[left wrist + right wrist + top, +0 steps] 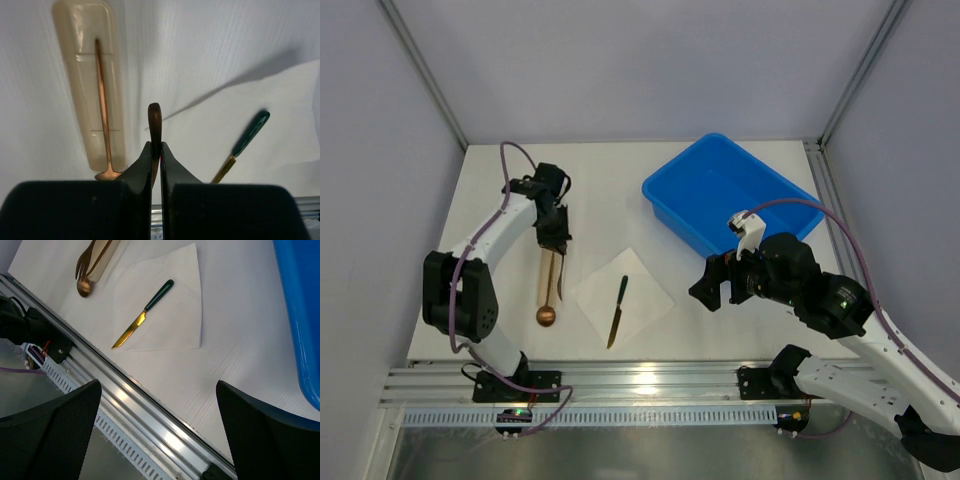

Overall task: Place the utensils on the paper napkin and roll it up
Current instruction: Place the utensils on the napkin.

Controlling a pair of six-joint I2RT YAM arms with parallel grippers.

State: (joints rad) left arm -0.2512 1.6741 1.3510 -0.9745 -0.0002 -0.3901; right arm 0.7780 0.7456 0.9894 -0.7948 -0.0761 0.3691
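Your left gripper (155,147) was clamped on the handle of the fork (154,117) near the table's (620,170) left edge, the tines showing below its fingers (142,172). Your right gripper (157,385) hung wide open. The napkin (645,290) lay on the white table by the near edge, grey walls (620,60) around.

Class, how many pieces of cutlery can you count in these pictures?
3: a knife on the napkin, a spoon in the beige tray, a fork pinched in the left claw. None looks hidden.
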